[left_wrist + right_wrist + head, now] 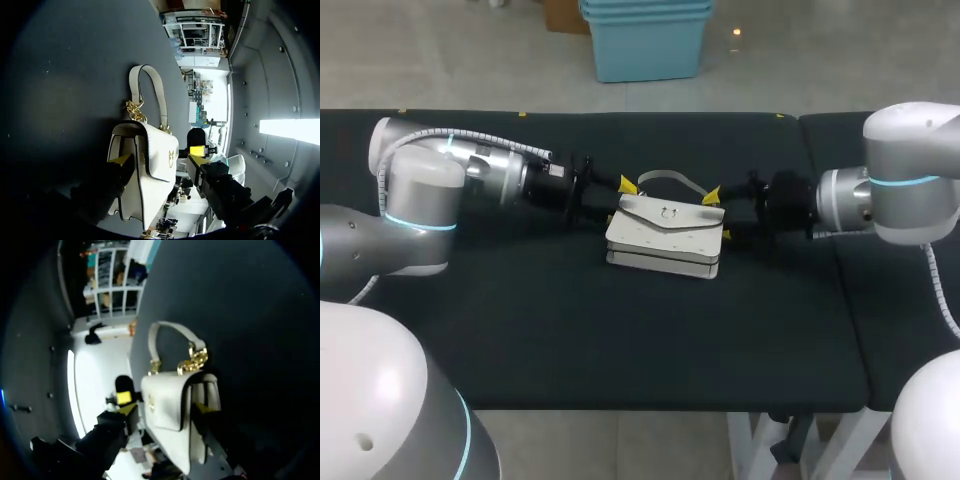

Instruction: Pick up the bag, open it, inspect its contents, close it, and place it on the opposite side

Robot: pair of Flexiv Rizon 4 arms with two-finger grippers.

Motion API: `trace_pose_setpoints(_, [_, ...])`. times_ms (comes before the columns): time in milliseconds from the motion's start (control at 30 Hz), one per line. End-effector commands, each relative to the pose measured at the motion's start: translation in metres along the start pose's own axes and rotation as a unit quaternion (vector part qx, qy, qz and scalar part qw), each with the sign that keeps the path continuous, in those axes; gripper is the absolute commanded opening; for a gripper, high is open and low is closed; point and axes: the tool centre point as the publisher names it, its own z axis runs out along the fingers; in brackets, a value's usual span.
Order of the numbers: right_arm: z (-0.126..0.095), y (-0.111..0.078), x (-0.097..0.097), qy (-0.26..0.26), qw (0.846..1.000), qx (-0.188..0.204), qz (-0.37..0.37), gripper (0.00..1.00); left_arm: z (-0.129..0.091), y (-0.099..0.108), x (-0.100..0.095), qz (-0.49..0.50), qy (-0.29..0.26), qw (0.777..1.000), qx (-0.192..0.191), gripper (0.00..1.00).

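**Bag lies between two spread claws, mid-table**

The white bag lies on the dark table, flap up, directly between the left claw and the right claw, which face each other across it. Its handle arches out from the far side of the bag, joined to the body by a gold chain.

In the left wrist view the left claw is released. One yellow-tipped finger rests against the bag's back and the other stands off from the flap, with a gap showing. The right claw is likewise released, with one finger against the bag's body and its yellow-tipped mate apart from the flap face.

Both claws and the bag are well apart from the table's near and far edges. A seam in the table top runs behind the right claw, under its wrist.
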Motion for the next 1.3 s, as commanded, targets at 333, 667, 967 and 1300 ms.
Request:
trace_pose_setpoints(333, [0.003, 0.000, -0.006, -0.006, 1.000, 0.002, 0.009, 0.43, 0.003, -0.012, -0.011, -0.059, -0.014, 0.998, 0.010, 0.00])
trace_pose_setpoints(667, [-0.002, -0.001, 0.001, -0.017, 1.000, 0.001, -0.003, 0.00, 0.002, -0.013, -0.001, -0.088, -0.041, 0.995, 0.010, 0.00])
trace_pose_setpoints(967, [-0.010, -0.004, -0.004, -0.034, 0.999, 0.006, 0.003, 1.00, -0.003, 0.003, 0.007, -0.109, -0.092, 0.990, 0.018, 1.00])
trace_pose_setpoints(1300, [-0.017, -0.010, -0.010, -0.036, 0.999, 0.001, 0.006, 1.00, -0.005, 0.016, -0.001, -0.132, -0.088, 0.987, 0.016, 0.91])
